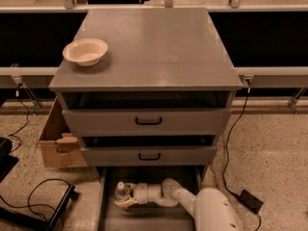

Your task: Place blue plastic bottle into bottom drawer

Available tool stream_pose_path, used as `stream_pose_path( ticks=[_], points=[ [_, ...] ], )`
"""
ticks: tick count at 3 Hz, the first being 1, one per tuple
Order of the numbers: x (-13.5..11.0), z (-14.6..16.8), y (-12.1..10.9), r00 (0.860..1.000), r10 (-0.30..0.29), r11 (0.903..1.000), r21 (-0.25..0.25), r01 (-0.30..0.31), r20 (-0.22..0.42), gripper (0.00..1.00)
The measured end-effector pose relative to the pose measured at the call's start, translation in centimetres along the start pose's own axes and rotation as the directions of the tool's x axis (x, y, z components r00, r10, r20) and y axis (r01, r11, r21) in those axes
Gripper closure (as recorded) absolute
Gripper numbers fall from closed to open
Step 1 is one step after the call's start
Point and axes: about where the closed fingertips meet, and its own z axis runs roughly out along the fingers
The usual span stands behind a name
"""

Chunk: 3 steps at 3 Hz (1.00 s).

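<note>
The bottom drawer [109,211] is pulled out at the foot of the grey cabinet, a shallow grey tray. The blue plastic bottle [120,190], clear with a white cap, stands inside it at the left. My gripper [123,199] reaches into the drawer from the right on a white arm, and its pale fingers [124,203] are closed around the bottle's lower body.
A cream bowl [85,51] sits on the cabinet top [159,42] at the left. The two upper drawers [148,121] with black handles are slightly open. A cardboard box [58,146] stands left of the cabinet. Cables lie on the floor on both sides.
</note>
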Motion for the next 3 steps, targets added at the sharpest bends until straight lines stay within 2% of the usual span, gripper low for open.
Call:
stream_pose_path(
  ticks=[1, 3],
  points=[
    [-0.10, 0.03, -0.40, 1.000, -0.007, 1.0000, 0.002, 0.007, 0.001, 0.82],
    [-0.15, 0.45, -0.15, 1.000, -0.005, 1.0000, -0.004, 0.005, 0.004, 0.36]
  ],
)
